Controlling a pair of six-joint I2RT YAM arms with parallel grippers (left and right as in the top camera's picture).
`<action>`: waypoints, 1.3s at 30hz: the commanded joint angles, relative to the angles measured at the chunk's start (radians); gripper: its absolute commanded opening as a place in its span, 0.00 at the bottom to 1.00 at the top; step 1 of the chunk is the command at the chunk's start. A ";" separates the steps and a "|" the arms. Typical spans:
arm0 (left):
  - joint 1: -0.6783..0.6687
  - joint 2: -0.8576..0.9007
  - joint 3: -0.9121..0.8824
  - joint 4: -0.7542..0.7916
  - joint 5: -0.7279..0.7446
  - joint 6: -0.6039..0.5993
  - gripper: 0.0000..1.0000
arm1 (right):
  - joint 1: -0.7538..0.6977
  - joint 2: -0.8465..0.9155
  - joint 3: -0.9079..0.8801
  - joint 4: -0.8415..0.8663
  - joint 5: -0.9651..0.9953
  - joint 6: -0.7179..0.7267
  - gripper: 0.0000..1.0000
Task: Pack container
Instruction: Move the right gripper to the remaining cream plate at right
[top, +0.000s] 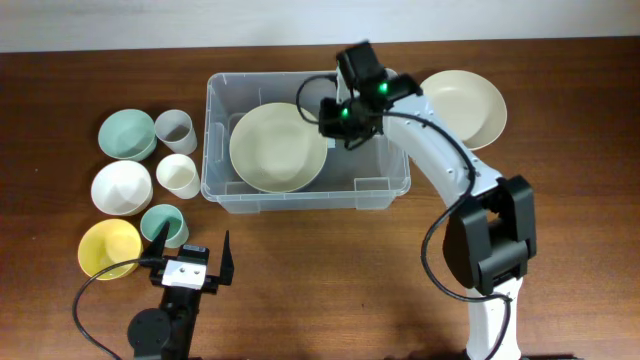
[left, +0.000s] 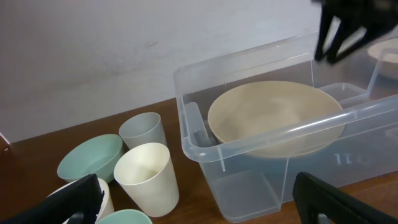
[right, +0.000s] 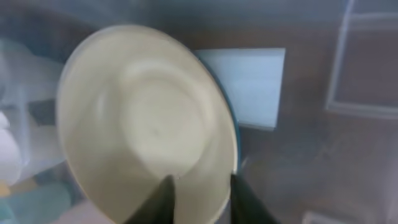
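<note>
The container (top: 300, 198) is a large clear tub at the table's middle. It also shows in the left wrist view (left: 198, 99). A large cream bowl (top: 278, 147) lies tilted inside it at the left end, also seen in the left wrist view (left: 273, 115) and the right wrist view (right: 143, 124). My right gripper (top: 347, 118) hovers over the container by the bowl's right rim. Its fingers (right: 204, 199) are apart on either side of the rim and grip nothing. The white label (right: 249, 84) shows on the tub's base. My left gripper (top: 193, 252) is open and empty at the front left (left: 205, 208).
Left of the container stand a teal bowl (top: 127, 133), grey cup (top: 174, 128), cream cup (top: 178, 175), white bowl (top: 121, 187), teal cup (top: 163, 224) and yellow bowl (top: 109, 249). A second large cream bowl (top: 462, 108) sits to the container's right.
</note>
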 joint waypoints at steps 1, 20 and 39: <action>0.006 -0.006 -0.006 -0.001 -0.004 0.008 1.00 | -0.048 -0.075 0.162 -0.089 0.130 -0.027 0.54; 0.006 -0.006 -0.006 -0.001 -0.004 0.008 1.00 | -0.568 -0.051 0.263 -0.432 0.154 0.134 0.99; 0.006 -0.006 -0.006 -0.001 -0.004 0.008 1.00 | -0.569 -0.018 -0.158 -0.144 0.169 0.230 0.99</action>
